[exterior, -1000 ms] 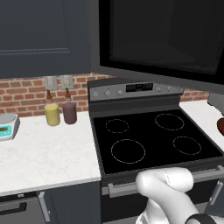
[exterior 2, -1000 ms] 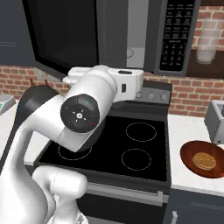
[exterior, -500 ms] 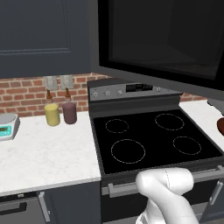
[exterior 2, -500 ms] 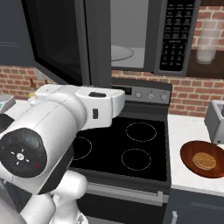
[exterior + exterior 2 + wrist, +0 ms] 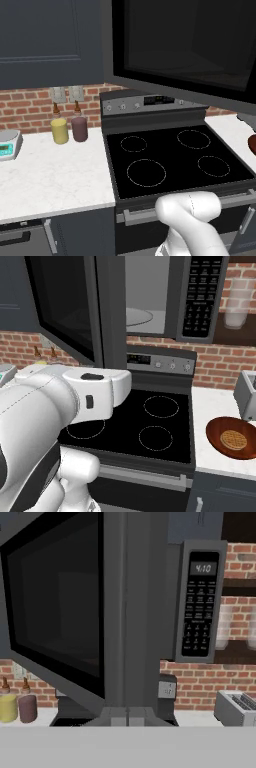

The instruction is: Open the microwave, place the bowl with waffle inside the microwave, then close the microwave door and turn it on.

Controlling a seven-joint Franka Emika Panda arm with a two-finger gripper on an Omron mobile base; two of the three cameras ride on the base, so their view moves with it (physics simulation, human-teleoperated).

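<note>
The microwave door [image 5: 65, 612] stands swung open straight ahead of the end effector, whose grip state I cannot tell, while the bowl [image 5: 235, 437] with its waffle [image 5: 233, 439] sits on the bench [image 5: 210, 406] low to its right.

The microwave door [image 5: 65, 617] stands swung open, its black glass facing left and its grey edge toward the camera. Right of it is the microwave [image 5: 200, 602] keypad panel, showing 4:10. A toaster [image 5: 237, 708] sits at the right edge of the worktop, a yellow bottle [image 5: 7, 707] and purple bottle [image 5: 27, 708] at the left.
</note>
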